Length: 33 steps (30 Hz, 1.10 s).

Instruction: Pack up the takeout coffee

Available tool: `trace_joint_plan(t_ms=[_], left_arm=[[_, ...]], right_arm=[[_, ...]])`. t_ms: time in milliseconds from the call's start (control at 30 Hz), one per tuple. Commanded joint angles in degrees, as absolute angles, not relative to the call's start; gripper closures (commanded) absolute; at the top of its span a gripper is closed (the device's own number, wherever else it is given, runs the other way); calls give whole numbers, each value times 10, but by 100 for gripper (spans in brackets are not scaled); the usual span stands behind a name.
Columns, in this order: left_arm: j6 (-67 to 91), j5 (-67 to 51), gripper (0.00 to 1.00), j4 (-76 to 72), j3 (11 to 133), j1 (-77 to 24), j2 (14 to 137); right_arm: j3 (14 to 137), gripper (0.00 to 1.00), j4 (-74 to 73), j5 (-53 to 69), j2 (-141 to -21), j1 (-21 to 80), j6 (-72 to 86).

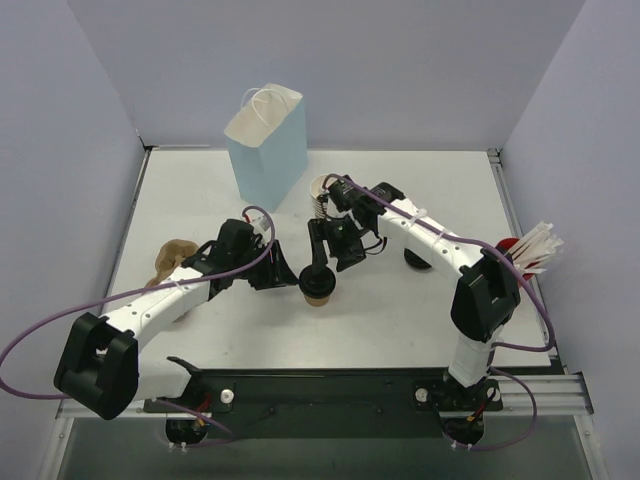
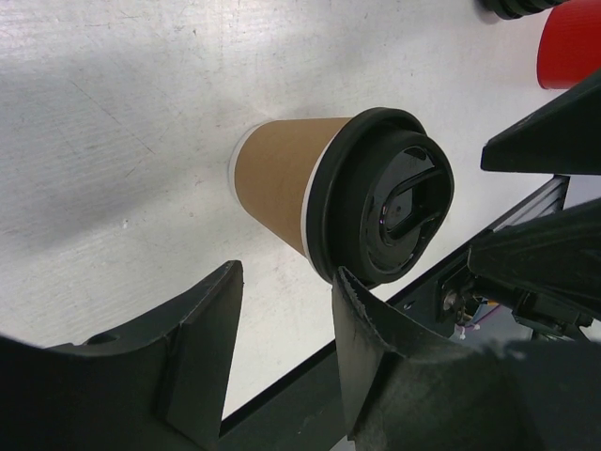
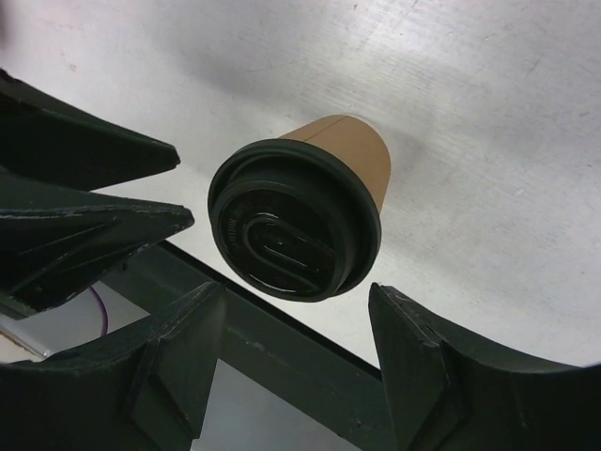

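Observation:
The takeout coffee (image 1: 318,287), a small tan-brown paper cup with a round black lid, stands upright on the white table near the middle front. It also shows in the left wrist view (image 2: 282,178) and the right wrist view (image 3: 349,150). My left gripper (image 1: 287,275) is just left of it, open and empty (image 2: 286,282); the cup lies just past its fingertips, and one fingertip (image 2: 349,287) is close to the lid's rim. My right gripper (image 1: 331,262) hovers just behind and above the cup, open and empty (image 3: 296,299), with the lid (image 3: 293,221) just beyond its fingertips.
A light blue paper bag (image 1: 267,148) with white handles stands open at the back. A tan cardboard cup carrier lies at the left. A white cup (image 1: 320,190) stands by the bag. A red cup (image 1: 520,250) with white sticks is at the right edge.

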State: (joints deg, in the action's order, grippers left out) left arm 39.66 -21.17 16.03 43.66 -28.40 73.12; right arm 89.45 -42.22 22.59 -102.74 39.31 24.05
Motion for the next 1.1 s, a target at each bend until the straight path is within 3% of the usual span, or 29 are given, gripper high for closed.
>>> trace_joint_plan(t_ms=[0, 367, 800, 1067], left_arm=[[390, -226, 47, 134, 457, -285, 742], [395, -229, 47, 103, 442, -292, 770], [394, -223, 47, 92, 434, -295, 776], [399, -129, 49, 121, 399, -298, 811]], right_arm=[[890, 37, -424, 255, -1031, 390, 227], [865, 40, -416, 219, -1067, 391, 215], [823, 52, -406, 192, -1073, 391, 217], [792, 56, -388, 191, -1083, 388, 219]])
